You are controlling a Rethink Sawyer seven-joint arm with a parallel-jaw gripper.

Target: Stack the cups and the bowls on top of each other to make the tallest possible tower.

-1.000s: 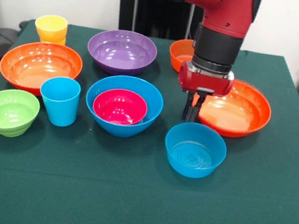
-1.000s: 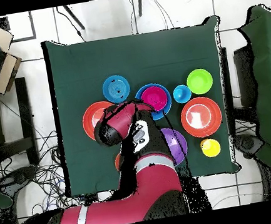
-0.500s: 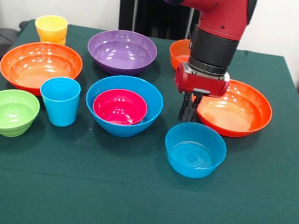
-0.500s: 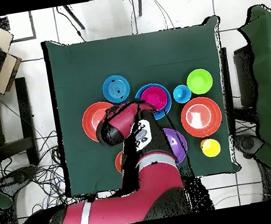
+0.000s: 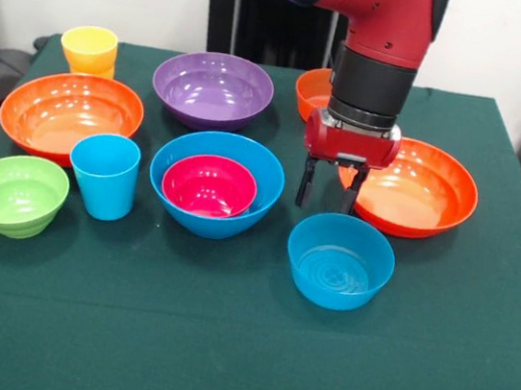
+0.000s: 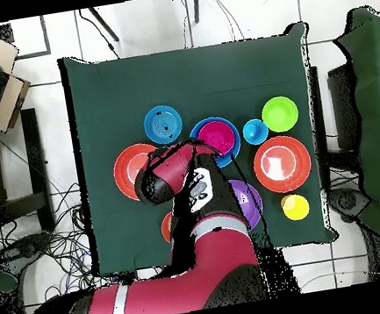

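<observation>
Front view: hovering beside large orange bowl (image 5: 407,188), jaws spread, empty; judging it light, slippery, grippable by the rim.

Arm upright, gripper parted

The red and black arm (image 5: 384,38) came down from twelve o'clock, its wrist vertical. The gripper (image 5: 325,202) pointed toward six o'clock, its two black fingers (image 5: 307,184) spread apart, holding nothing

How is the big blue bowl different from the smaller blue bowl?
The big blue bowl is wider than the smaller blue bowl. The big blue bowl holds a magenta bowl; the smaller blue bowl is empty. The big blue bowl sits mid-table; the smaller blue bowl sits just in front of the open tool. Both are glossy, round and upright.
</observation>
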